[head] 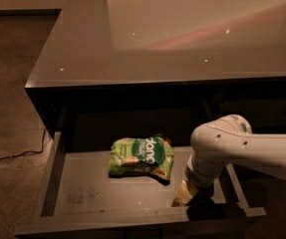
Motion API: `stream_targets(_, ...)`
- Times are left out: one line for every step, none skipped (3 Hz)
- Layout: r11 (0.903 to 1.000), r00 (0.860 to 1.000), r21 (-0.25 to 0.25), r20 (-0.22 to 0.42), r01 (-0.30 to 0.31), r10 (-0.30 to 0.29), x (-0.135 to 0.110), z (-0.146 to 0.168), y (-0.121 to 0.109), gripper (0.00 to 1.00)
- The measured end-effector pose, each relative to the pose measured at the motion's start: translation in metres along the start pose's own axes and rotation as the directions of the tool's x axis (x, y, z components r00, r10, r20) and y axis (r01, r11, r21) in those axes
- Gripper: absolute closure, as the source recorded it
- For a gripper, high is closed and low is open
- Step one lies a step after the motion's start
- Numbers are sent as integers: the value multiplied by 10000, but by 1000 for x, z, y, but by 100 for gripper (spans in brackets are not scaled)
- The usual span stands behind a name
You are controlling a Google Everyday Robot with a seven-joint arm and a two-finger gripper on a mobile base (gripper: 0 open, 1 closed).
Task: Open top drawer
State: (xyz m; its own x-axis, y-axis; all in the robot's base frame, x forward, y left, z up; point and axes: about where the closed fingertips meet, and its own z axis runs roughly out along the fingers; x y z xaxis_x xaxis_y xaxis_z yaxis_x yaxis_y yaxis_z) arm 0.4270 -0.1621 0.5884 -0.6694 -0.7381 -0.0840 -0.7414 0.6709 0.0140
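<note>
The top drawer stands pulled out below the front edge of the counter. My gripper sits inside, at the drawer's front wall. I cannot tell its grip state. Risk: lifting out carelessly sweeps the green snack bag.

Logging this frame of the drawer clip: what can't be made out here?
Camera view only:
- The tool, low at the top drawer's front right: what it touches, hidden by the arm's wrist and shadow.
- Drawer handle: cut off by the bottom edge.
- Arm's base: cut off by the right edge.
- Cabinet interior behind the snack bag: too dark.
</note>
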Motion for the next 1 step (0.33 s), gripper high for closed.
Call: stream_targets(10000, 10000, 0, 0, 0, 0, 0, 0, 0, 0)
